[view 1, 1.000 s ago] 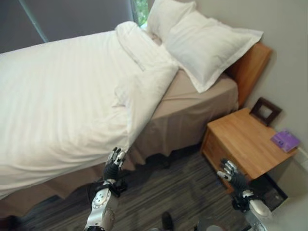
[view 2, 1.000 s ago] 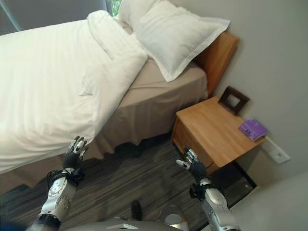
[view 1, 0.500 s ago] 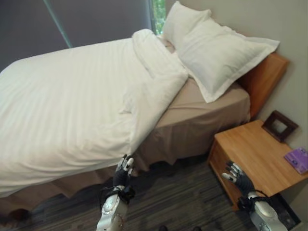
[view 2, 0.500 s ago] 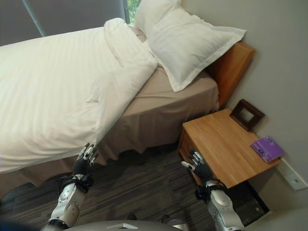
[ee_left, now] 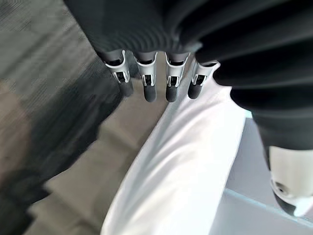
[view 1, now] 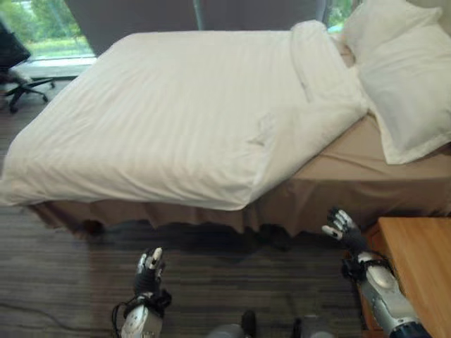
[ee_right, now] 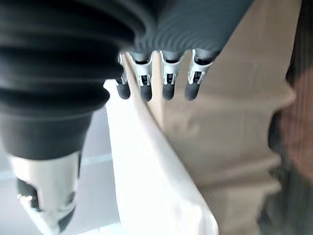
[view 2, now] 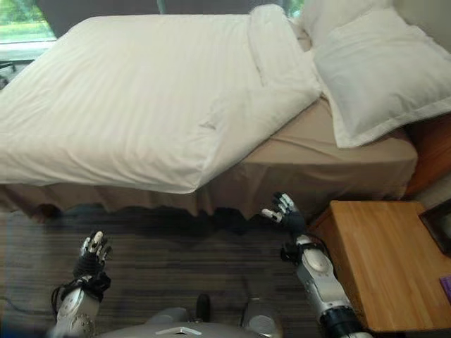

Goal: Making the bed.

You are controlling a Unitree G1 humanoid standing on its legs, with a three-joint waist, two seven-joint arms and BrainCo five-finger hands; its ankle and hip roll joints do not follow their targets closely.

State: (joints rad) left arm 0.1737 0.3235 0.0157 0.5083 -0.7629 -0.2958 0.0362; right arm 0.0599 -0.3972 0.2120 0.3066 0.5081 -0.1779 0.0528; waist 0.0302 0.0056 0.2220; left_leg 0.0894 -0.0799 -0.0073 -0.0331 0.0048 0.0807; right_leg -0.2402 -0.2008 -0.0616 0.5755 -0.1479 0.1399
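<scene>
Two pillows (view 2: 373, 67), one white duvet (view 1: 183, 113), one nightstand (view 2: 384, 264), left hand (view 1: 148, 266) and right hand (view 2: 285, 211) both spread, empty.

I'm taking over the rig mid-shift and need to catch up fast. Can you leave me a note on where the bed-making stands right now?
Left robot hand: open, holding nothing, low over the floor short of the bed.
Right robot hand: open, holding nothing, beside the nightstand, close to the tan bed skirt.
The white duvet covers most of the bed, but its near corner by the head is folded back, leaving tan sheet bare below the pillows.
Done: nothing grasped so far.
Left: grasp the duvet's edge, pull it up toward the pillows, smooth it.
</scene>
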